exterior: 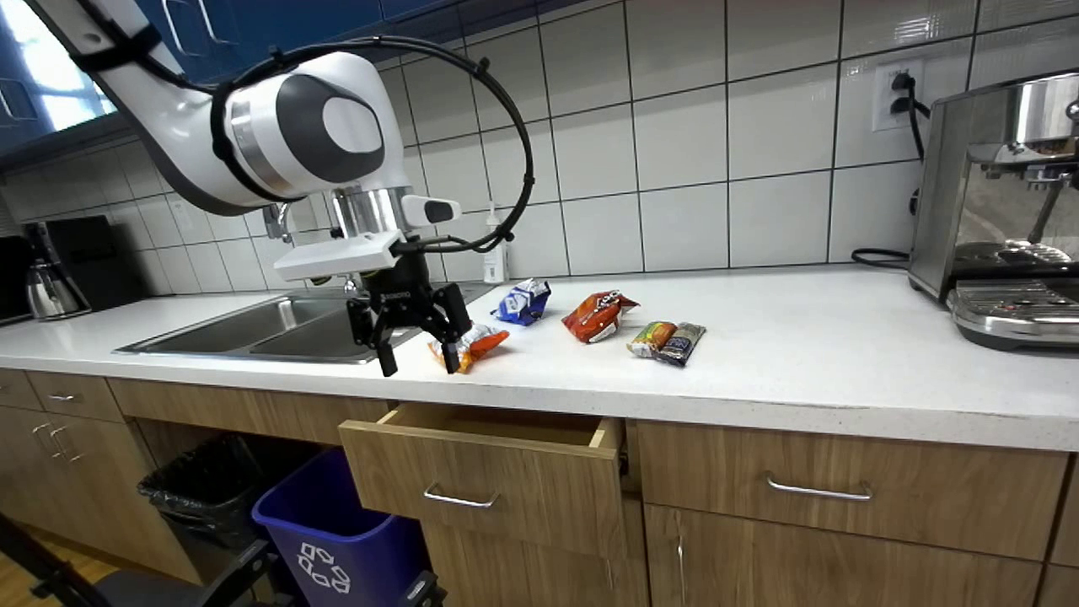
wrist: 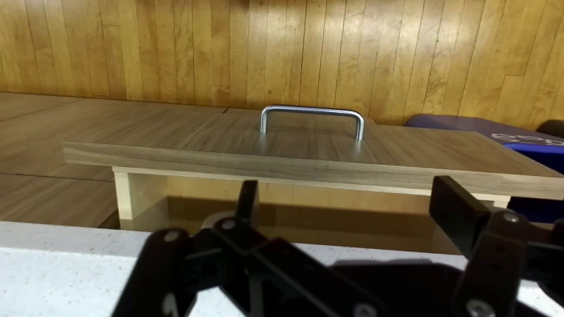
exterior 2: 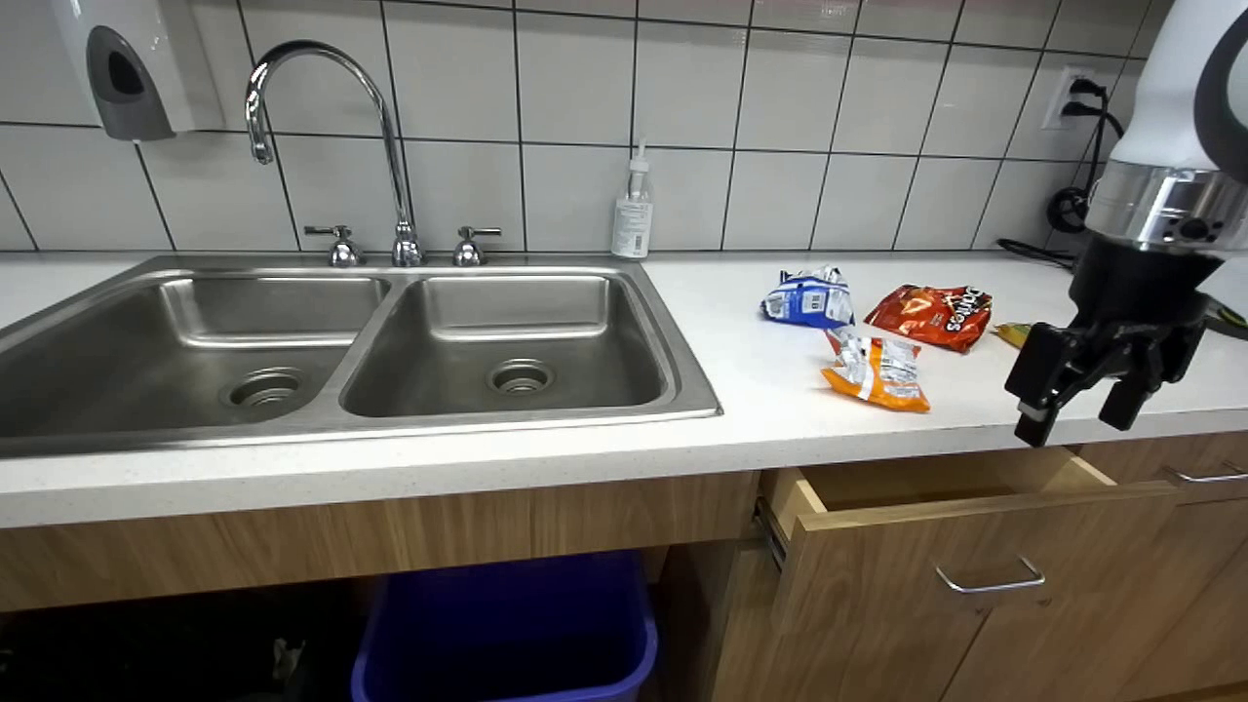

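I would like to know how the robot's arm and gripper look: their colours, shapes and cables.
The arm is white and rounded, with a dark grey panel, a silver collar and a black strap. A black cable runs along it and makes a wide loop. The gripper is black, with two jointed fingers, blocky fingertips and round screw heads.

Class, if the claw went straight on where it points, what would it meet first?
Probably the open drawer below the claw, though depth is unclear; the counter edge also looks close.
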Robot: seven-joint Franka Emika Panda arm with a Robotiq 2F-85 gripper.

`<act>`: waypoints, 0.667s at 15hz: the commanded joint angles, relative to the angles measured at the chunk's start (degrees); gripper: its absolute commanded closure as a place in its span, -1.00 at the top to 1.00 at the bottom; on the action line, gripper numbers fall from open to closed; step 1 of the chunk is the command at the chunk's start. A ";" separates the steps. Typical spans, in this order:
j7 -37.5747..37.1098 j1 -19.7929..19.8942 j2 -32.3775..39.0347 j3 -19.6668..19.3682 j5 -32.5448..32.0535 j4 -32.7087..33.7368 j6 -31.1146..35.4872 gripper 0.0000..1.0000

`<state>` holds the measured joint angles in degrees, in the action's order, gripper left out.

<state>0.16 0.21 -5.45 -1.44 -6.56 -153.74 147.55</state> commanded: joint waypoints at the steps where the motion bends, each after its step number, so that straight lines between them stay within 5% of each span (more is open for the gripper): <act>1: -3.06 0.74 4.47 0.57 -2.03 3.44 0.90 1.00; 10: -4.57 0.15 13.52 -0.71 -2.19 10.23 1.11 1.00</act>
<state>-2.25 0.21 4.53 -1.73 -6.98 -146.80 148.67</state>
